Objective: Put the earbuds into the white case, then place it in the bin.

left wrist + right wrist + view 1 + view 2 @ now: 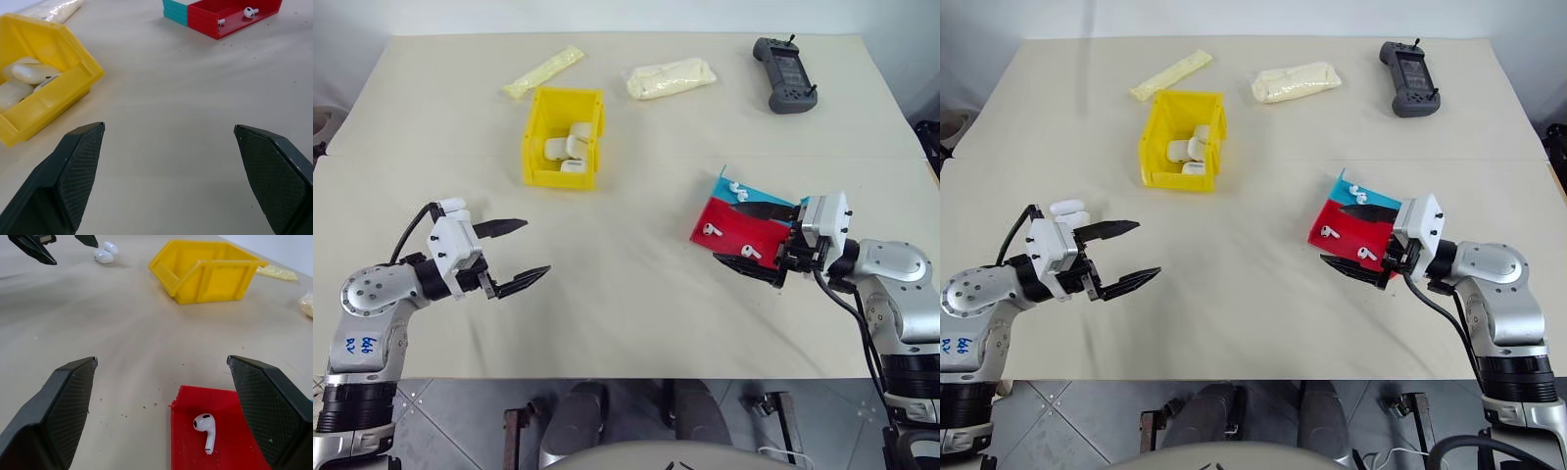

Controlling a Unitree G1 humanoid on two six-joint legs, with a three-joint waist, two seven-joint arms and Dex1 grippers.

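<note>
Both the left gripper [521, 254] and right gripper [1359, 238] gape empty; the right should pinch an earbud [1329, 232] by its stem, mid-right on the tray [1334, 214].

Bare table [626, 284] between bin [536, 147] and tray [729, 227]

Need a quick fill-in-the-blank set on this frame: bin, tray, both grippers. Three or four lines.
1. The white cases lie inside the ____ bin.
2. Loose earbuds lie on the red and teal ____.
3. The left gripper hovers over bare table, its jaws ____.
4. The black handheld controller lies at the table's far ____ corner.

Missing words: yellow; tray; open; right
</note>
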